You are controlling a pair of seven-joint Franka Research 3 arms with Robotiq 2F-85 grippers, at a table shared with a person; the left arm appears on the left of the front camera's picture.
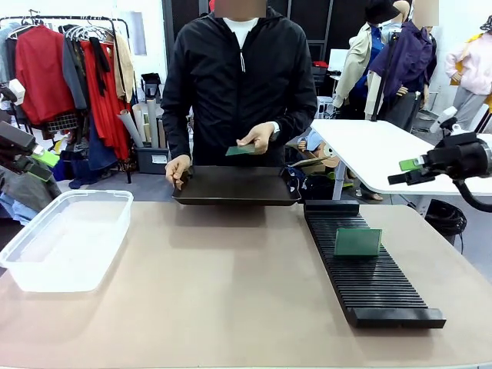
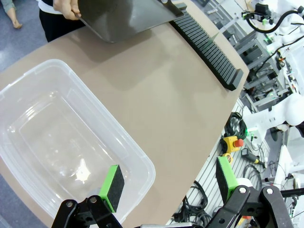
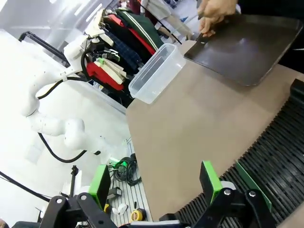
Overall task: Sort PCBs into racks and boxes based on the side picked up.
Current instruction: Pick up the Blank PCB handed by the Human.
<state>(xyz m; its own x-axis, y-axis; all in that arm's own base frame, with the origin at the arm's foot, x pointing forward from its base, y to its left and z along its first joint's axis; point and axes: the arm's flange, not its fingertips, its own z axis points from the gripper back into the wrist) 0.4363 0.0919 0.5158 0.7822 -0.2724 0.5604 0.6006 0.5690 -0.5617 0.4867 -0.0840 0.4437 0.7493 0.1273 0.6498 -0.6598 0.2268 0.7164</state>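
Observation:
A person at the far side holds one green PCB point(image 1: 241, 150) in a hand above a dark shallow tray point(image 1: 234, 187), and the other hand grips the tray's left edge. Another PCB point(image 1: 357, 242) stands upright in the long black slotted rack point(image 1: 377, 288) on the right of the table. On the left sits the clear plastic box point(image 1: 46, 273), with nothing in it. My left gripper point(image 2: 168, 178) hovers open above the box's point(image 2: 140, 156) near corner. To the right of the rack, off the table's right side, my right gripper point(image 1: 403, 171) hangs open and holds nothing.
The tray point(image 2: 123, 21) juts over the far table edge between box and rack point(image 2: 209, 47). Bare brown tabletop point(image 1: 231, 284) lies between them. A white table point(image 1: 369, 146) and clothes racks stand behind the person. Cables and an emergency stop button point(image 2: 236, 142) lie below the table's near side.

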